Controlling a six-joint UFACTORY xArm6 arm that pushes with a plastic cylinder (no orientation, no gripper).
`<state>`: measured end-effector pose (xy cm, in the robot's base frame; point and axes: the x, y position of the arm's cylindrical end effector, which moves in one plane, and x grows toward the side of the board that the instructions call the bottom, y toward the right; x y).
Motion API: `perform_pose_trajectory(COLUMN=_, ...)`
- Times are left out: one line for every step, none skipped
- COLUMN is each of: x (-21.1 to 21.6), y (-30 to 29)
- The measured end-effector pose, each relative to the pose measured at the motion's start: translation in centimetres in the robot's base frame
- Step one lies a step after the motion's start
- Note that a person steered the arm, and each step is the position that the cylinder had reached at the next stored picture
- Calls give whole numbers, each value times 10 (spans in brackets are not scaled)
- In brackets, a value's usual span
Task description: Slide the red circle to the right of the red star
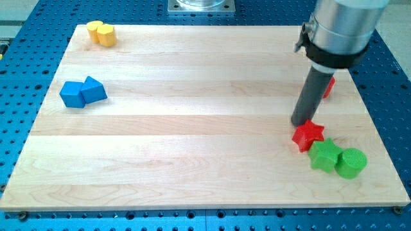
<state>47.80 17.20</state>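
Camera view: my tip (pixel 299 122) touching red star (pixel 307 135) at its upper left; no hand fitted. Red circle (pixel 329 86) partly hidden behind rod. Green star (pixel 324 155) beside green cylinder (pixel 351 162).

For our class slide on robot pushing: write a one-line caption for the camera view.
My tip touches the red star from above; the red circle peeks behind the rod.

Bright, even light falls from above on the pale wooden board (pixel 192 122), with a faint sheen across its middle planks and no harsh glare. Shadows stay short and soft (tucked close beneath the blocks), and the blue perforated table (pixel 19 77) is crisp to the edges.
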Motion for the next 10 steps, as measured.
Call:
perform_pose_trajectory(x=-57, y=-5)
perform_pose_trajectory(x=-128, y=25)
perform_pose_trajectory(x=-88, y=63)
perform_pose_trajectory(x=-36, y=53)
perform_pose_trajectory(x=-49, y=71)
perform_pose_trajectory(x=-9, y=55)
perform_pose_trajectory(x=11, y=48)
perform_pose_trajectory(x=-14, y=40)
perform_pose_trajectory(x=-61, y=-38)
perform_pose_trajectory(x=-56, y=-171)
